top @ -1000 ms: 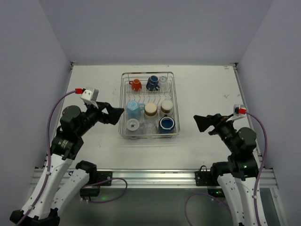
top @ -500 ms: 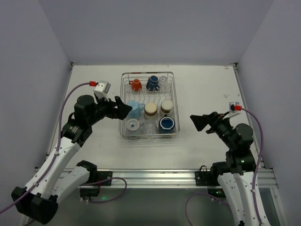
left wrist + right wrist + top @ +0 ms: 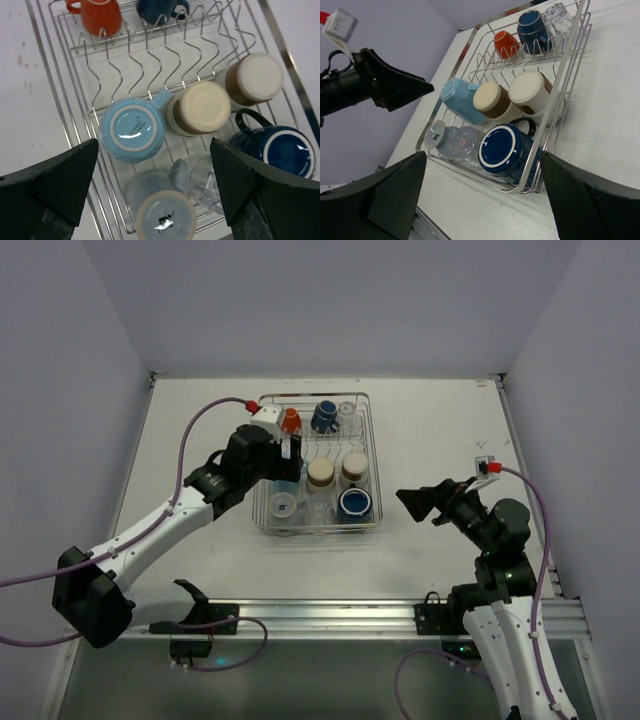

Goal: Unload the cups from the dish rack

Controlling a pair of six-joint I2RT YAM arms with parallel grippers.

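Note:
The silver wire dish rack [image 3: 315,396] stands mid-table. It holds an orange mug [image 3: 289,420], a dark blue mug [image 3: 324,416] and a clear glass [image 3: 347,412] at the back. Two cream-and-brown tumblers [image 3: 320,473] stand in the middle, and a pale blue cup [image 3: 282,505] and a dark blue mug [image 3: 354,504] at the front. My left gripper [image 3: 283,462] is open above the rack's left side. In the left wrist view [image 3: 152,200] it hangs over a light blue mug [image 3: 132,130] and the pale blue cup [image 3: 165,215]. My right gripper [image 3: 420,502] is open and empty, right of the rack.
The white table [image 3: 200,420] has raised edges and grey walls on three sides. In the right wrist view the rack's rim [image 3: 568,80] lies ahead, with the dark blue mug [image 3: 507,147] nearest. The left arm's cable [image 3: 195,425] loops over the table's left part.
My left arm has swung forward and right, from beside the rack to above its left column. My right gripper has edged a little left towards the rack. The cups have not moved.

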